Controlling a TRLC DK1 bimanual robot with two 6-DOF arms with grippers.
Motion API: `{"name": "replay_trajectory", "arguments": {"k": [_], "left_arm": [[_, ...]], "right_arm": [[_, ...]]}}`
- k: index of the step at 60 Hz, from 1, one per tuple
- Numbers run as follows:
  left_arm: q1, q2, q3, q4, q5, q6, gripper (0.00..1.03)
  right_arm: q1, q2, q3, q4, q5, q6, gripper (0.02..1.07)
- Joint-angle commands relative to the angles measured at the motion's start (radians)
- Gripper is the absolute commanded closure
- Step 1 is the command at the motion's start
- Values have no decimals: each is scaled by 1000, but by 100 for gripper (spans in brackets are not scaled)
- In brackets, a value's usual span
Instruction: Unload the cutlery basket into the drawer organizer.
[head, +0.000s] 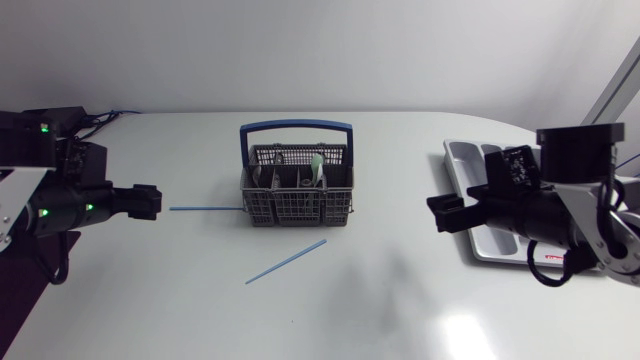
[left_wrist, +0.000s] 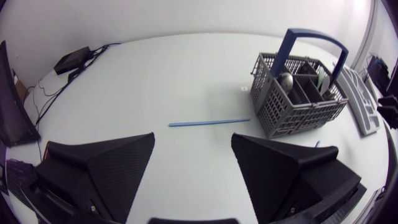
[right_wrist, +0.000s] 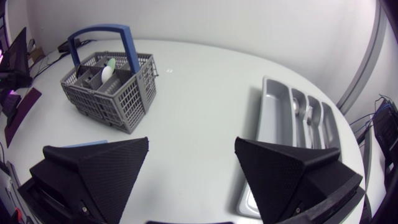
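table (head: 330, 310): white, far corners rounded | basket (head: 297, 205): grey mesh, blue handle, upright near the middle | tray (head: 463, 156): grey, with compartments, by the right edge, well apart from basket | blue stick (head: 205, 208): flat, left of basket, one end at its wall | second blue stick (head: 286, 261): slanted, near basket's front, not touching

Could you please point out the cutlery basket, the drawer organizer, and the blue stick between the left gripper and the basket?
cutlery basket (head: 298, 207): head view, front mesh wall.
drawer organizer (right_wrist: 273, 124): right wrist view, bare floor of its widest compartment.
blue stick (left_wrist: 208, 122): left wrist view, middle of its length.
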Motion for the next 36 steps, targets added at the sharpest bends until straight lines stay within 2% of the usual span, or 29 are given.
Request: {"name": "replay_trajectory", "arguments": {"k": [1,6,9,15,18,30,36], "left_arm": [[-2,94,78,-27,-1,156,18],[21,187,142,-60,-1,207,17],[26,243,185,-102,9,266,17],[84,342,250,-119,167,421,17],[93,404,286,-120,174,489,17],[102,569,377,-116,180,783,17],[110,658,460,-154,179,920,17]], "right_arm": [[14,76,50,-42,-41,12,7],[22,134,79,-62,-99,10,7],[38,167,90,-89,-113,-65,7],[84,243,119,-146,-113,-275,7],[104,288,136,-190,-110,-419,7],[184,391,219,-327,-144,-539,7],[233,426,265,-356,-159,-571,7]]}}
